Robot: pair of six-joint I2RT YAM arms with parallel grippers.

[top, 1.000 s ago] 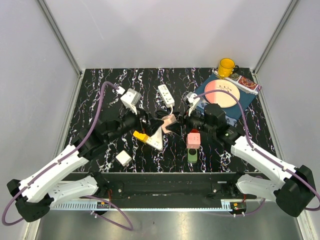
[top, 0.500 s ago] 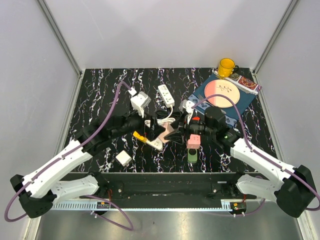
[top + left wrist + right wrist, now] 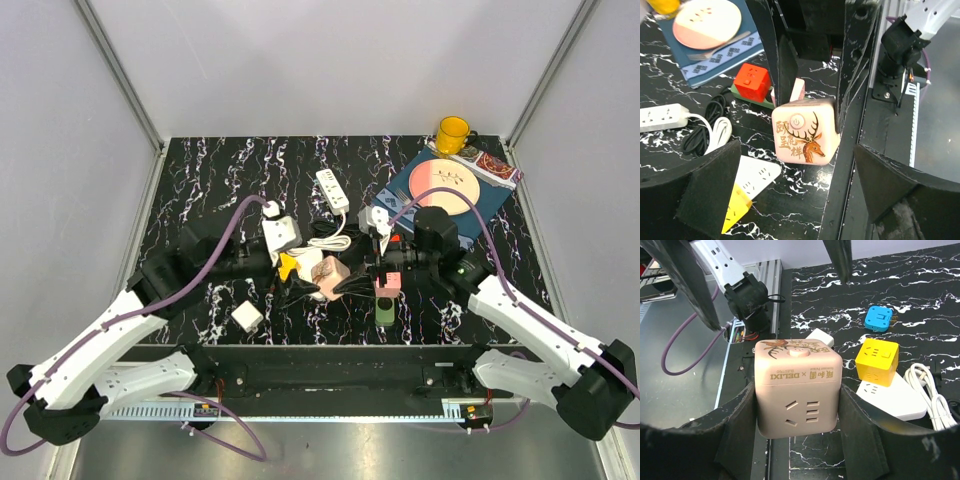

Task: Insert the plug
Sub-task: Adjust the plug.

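Two grippers face each other mid-table in the top view: the right gripper (image 3: 352, 280) is clamped on the pink socket cube (image 3: 332, 276), and the left gripper (image 3: 287, 267) is spread wide and empty beside it. Left wrist: cube tilted (deer print showing). Right wrist: socket face exposed. Judging by this, the socket is being presented; next, the left gripper needs to close on it and take it over from the right.
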